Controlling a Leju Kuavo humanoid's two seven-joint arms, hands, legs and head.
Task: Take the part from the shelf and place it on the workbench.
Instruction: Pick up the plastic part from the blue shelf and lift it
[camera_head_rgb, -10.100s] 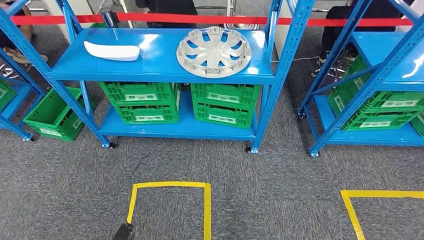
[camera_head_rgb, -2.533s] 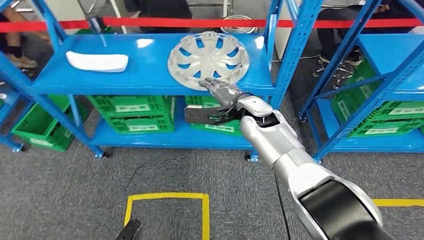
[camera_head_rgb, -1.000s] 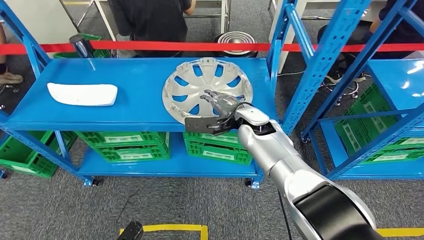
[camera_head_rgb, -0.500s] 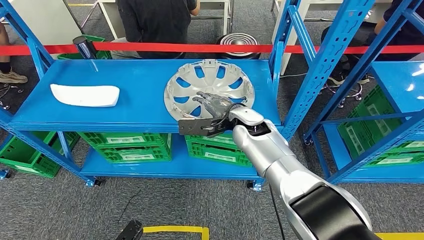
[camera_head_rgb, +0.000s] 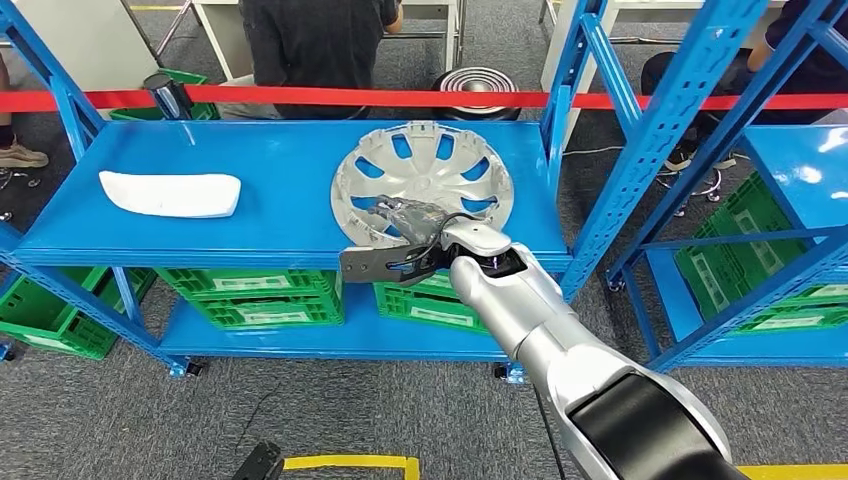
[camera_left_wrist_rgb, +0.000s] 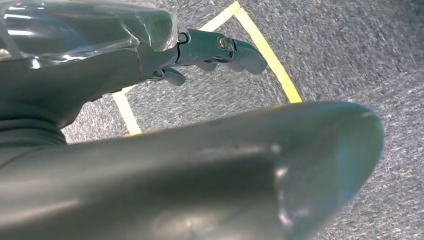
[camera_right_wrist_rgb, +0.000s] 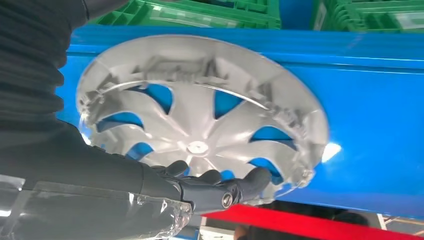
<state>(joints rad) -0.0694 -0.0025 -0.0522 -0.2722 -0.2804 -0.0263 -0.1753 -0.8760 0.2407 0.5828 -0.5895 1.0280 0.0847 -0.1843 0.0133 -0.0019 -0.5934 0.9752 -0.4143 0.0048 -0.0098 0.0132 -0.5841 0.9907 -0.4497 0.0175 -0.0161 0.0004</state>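
A silver hubcap (camera_head_rgb: 424, 176) lies flat on the upper blue shelf (camera_head_rgb: 260, 195), near its front edge. My right hand (camera_head_rgb: 408, 228) reaches over the hubcap's near rim. Its fingers (camera_right_wrist_rgb: 235, 184) lie spread on the spokes. The wrist camera's bracket sticks out to the left in front of the shelf edge; the hubcap is touched, not clasped. My left hand (camera_left_wrist_rgb: 212, 47) hangs low over the grey carpet with nothing in it; its tip (camera_head_rgb: 260, 462) shows at the bottom of the head view.
A white curved part (camera_head_rgb: 170, 193) lies at the shelf's left end. Green crates (camera_head_rgb: 262, 292) fill the lower shelf. A red barrier tape (camera_head_rgb: 400, 97) runs behind the rack, with a person (camera_head_rgb: 305, 40) beyond it. A second blue rack (camera_head_rgb: 770, 200) stands to the right. Yellow floor tape (camera_left_wrist_rgb: 260, 45) marks the carpet.
Over the last second my right hand has slid left along the hubcap's near rim, and the wrist camera's bracket now reaches further left past the shelf edge. The hubcap has stayed in place.
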